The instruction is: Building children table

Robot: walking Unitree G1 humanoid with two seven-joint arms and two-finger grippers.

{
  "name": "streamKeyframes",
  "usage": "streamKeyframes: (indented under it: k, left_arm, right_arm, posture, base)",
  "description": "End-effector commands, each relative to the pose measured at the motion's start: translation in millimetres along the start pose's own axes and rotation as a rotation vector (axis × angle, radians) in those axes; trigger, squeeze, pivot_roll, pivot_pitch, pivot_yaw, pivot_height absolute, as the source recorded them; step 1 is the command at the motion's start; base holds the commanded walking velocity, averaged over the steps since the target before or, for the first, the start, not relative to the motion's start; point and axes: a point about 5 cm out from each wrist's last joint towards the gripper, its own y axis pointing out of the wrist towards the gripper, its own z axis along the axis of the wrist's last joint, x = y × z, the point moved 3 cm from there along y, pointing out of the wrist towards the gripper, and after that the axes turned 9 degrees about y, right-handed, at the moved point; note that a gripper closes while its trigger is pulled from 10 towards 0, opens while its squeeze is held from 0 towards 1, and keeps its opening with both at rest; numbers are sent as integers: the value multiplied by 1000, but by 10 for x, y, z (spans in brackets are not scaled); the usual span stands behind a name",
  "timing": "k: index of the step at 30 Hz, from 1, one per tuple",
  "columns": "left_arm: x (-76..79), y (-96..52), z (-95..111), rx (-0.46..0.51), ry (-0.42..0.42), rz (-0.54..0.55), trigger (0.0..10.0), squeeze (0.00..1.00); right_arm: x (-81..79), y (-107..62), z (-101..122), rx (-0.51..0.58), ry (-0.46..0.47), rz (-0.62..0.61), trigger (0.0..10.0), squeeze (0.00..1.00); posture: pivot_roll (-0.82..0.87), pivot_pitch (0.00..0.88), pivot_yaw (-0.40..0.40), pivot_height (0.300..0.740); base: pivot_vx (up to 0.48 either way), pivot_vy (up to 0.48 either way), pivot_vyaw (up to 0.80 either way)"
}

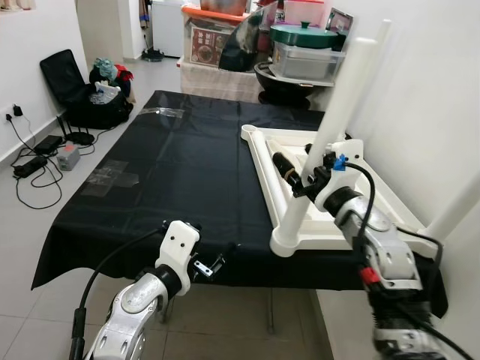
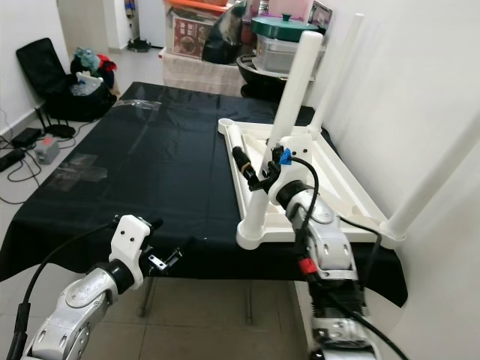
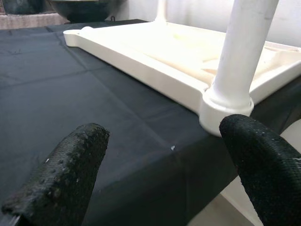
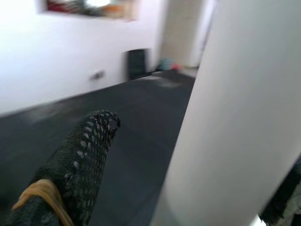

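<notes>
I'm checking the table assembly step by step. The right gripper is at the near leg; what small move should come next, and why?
Probably press the near leg straight down into its corner socket, steadying it. The right gripper is around the leg, which leans slightly over the upturned white tabletop. The left gripper hovers open at the black-covered table's front edge, so it could brace the corner.

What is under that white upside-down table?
The white table lies upside down on a black cloth over a larger table. The right gripper is at its near leg. What the cloth covers is hidden.
</notes>
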Motion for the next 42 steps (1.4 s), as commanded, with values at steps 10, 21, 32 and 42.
streamKeyframes:
  k: [10, 21, 32, 42]
  left_arm:
    - [15, 28, 13, 6, 0, 4, 10000, 0]
    - [-4, 29, 16, 8, 2, 18, 10000, 0]
    - [37, 39, 13, 11, -4, 7, 10000, 0]
    - [29, 5, -9, 2, -1, 10, 10000, 0]
  right_arm:
    - [-287, 223, -267, -120, 2, 291, 10000, 0]
    - [69, 320, -342, -158, 14, 75, 0, 0]
    - [460, 172, -394, -161, 51, -190, 0, 0]
    - [991, -374, -491, -114, 90, -1007, 0, 0]
  posture:
    - [162, 0, -181, 740]
    - [152, 0, -182, 740]
    - [139, 0, -170, 740]
    - [136, 0, -160, 740]
  base:
    - [0, 0, 0]
    - [0, 0, 0]
    - [0, 0, 0]
    - [0, 0, 0]
